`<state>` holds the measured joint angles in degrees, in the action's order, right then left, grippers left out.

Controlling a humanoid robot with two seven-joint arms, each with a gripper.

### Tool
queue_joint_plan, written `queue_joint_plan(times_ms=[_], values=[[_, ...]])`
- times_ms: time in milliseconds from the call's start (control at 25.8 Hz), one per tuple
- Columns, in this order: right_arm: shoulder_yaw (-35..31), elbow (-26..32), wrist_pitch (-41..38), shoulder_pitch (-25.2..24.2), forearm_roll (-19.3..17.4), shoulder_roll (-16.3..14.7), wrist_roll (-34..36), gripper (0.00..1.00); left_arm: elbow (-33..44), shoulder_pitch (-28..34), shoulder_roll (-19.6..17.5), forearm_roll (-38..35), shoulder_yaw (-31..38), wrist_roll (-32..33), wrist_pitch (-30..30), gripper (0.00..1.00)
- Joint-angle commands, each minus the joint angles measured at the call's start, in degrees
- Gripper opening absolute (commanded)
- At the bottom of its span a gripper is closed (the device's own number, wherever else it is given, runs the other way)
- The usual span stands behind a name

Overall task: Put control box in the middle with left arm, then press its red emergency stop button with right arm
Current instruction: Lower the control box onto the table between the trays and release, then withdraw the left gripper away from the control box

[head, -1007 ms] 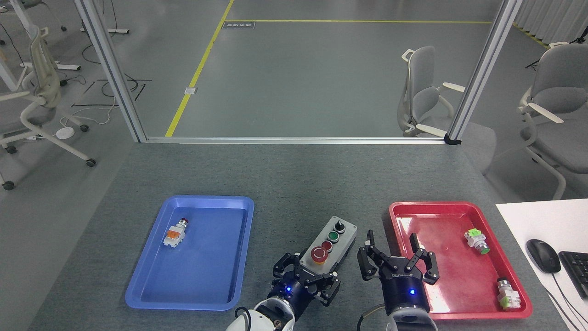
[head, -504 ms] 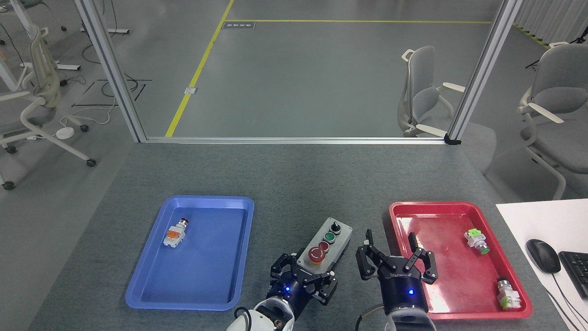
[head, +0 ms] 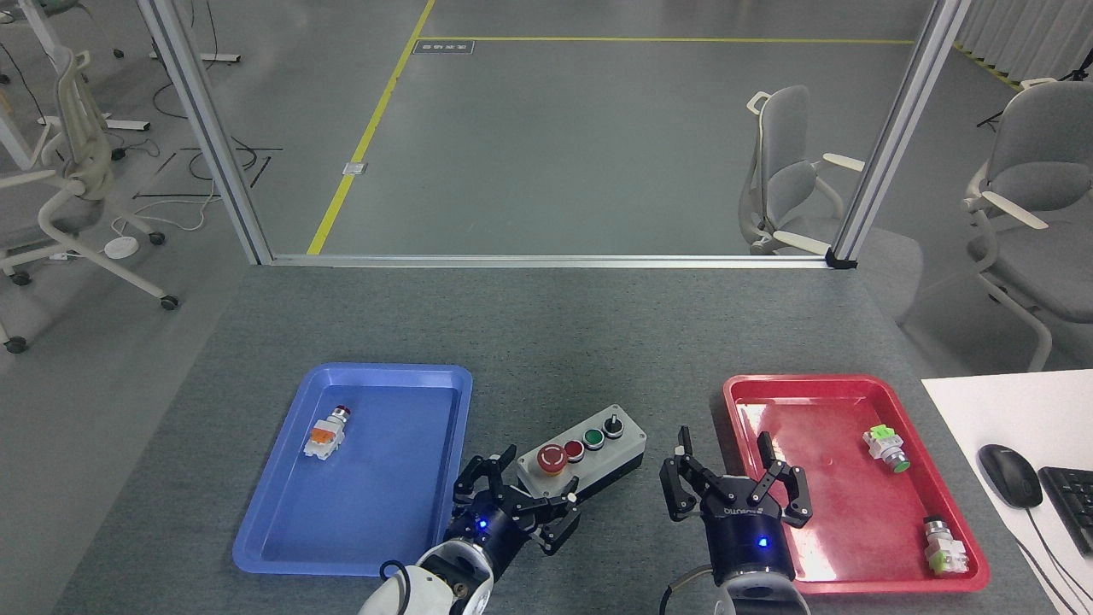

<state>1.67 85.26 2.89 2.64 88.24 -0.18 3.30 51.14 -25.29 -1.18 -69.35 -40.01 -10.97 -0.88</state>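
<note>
Head view hides the control box (head: pixel 589 451)'s near-left end behind my left claw (head: pixel 515 502) gripping it, long axis slanting up-right; right claw (head: pixel 736 478) spread open.

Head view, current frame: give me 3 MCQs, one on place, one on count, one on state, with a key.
1. Where is the control box?
A. in the blue tray
B. on the bare tabletop between the two trays
C. in the red tray

2. How many loose pushbuttons lie in the red tray?
A. none
B. two
C. four

3. How is the right gripper?
A. open and empty
B. shut on the box
C. pressing the emergency stop

Key: 1 B, the box sits on grey felt between the blue tray and the red one. 2 B, two green-topped pieces lie there. 3 A, its claws are spread, apart from the red emergency stop button.
</note>
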Motion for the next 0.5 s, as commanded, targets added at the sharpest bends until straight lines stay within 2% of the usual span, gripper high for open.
queue_joint_plan(times_ms=[0,77,155,271,465], values=[[0.1,0.0,0.0,0.0,-0.1,0.1,-0.2,0.98,4.5,3.1,-5.8,0.2,0.8,-0.2,1.3,0.99],[0.1,0.0,0.0,0.0,-0.1,0.1,-0.2,0.98,7.4,5.3,-9.0,0.5,3.2,-0.2,2.4,0.99],[0.2,0.0,0.0,0.0,-0.1,0.1,-0.2,0.98,10.6,8.5,-10.7,0.5,6.5,-0.2,3.9,0.99],[0.2,-0.1,0.0,0.0,-0.1,0.1,-0.2,0.97,17.0,12.4,-13.3,0.5,14.0,0.0,5.5,0.99],[0.2,-0.2,0.0,-0.1,-0.1,0.1,-0.1,0.98,23.8,15.2,-16.0,0.5,27.8,-0.2,7.3,0.99]])
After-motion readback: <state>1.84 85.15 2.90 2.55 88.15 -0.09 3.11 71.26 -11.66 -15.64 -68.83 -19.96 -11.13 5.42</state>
